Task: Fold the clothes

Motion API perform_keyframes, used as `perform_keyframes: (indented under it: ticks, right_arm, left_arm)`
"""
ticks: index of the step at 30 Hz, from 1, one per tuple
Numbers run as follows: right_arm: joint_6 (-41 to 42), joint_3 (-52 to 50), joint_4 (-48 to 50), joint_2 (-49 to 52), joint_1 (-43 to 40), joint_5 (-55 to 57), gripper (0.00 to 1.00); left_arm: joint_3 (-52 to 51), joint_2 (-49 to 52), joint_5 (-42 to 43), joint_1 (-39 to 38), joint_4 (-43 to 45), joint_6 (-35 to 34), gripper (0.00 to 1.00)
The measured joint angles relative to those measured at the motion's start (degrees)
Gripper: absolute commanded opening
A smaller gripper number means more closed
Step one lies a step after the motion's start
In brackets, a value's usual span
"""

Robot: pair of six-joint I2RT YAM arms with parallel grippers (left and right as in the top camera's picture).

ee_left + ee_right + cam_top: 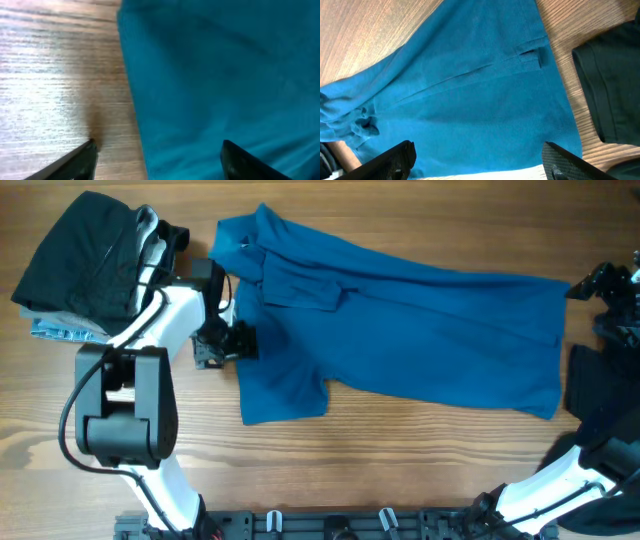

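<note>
The royal-blue collared shirt (420, 330) lies spread across the table, its collar at the far left and its hem at the right. My left gripper (222, 345) is open and low at the shirt's left sleeve edge. In the left wrist view (157, 155) one finger is over wood and the other over blue fabric (220, 75). My right gripper (592, 283) is open and empty by the shirt's right hem. In the right wrist view (477, 160) it hovers above the blue fabric (470, 100).
A stack of clothes sits at the far left: a black piece (80, 255) on top, white-grey (150, 230) beside it, pale-blue patterned (60, 330) underneath. Another black garment (590, 390) lies at the right edge and also shows in the right wrist view (610, 85).
</note>
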Motion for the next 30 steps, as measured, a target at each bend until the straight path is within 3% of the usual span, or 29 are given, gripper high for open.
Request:
perform_keyframes:
  ticks: [2,4,6,7,13,19,24,26,27,30]
  right_arm:
    - [-0.44,0.0,-0.22,0.0,0.0,0.0,0.85]
    - [-1.25,0.0,-0.28,0.0,0.0,0.02,0.85]
    - [-1.46,0.0,-0.44,0.0,0.0,0.02,0.84]
    - [-1.49,0.0,-0.44,0.0,0.0,0.02,0.84]
    - [-1.49,0.0,-0.87,0.0,0.0,0.02,0.83]
    - [-1.49,-2.08,-1.7,-0.09,0.0,0.81,0.83]
    - [-0.74,-11.96,4.09,-0.07,0.0,1.97,0.85]
    - [0.33,-14.8,6.29,-0.07,0.0,2.14,0.84]
    - [0.76,-15.8,6.51,-0.07,0.0,2.14,0.85]
    - [1.18,-16.37,6.58,-0.07,0.0,2.14,0.85]
  left_arm:
    - [-2.43,-1.4,-0.46,-0.31,2.93,0.15,0.52]
    - [-5.38,-3.06,-0.7,-0.28,6.16,0.46,0.28]
    - [-7.63,-4.26,-0.68,-0.24,8.31,0.33,0.09]
    - [-8.66,-4.63,-0.59,-0.24,8.59,0.5,0.04]
    - [-9.4,-4.55,-0.44,0.09,-0.04,0.63,0.04]
    - [-10.99,-2.97,-2.58,9.11,-10.51,-0.13,0.04]
    - [-11.5,-2.89,4.98,13.6,-9.01,1.77,0.36]
    - [-11.37,-3.87,10.4,12.83,-4.9,3.21,0.53]
    - [-11.06,-4.59,12.68,11.13,-0.81,4.02,0.68]
    - [-10.21,-5.44,14.16,6.34,3.67,4.59,0.78]
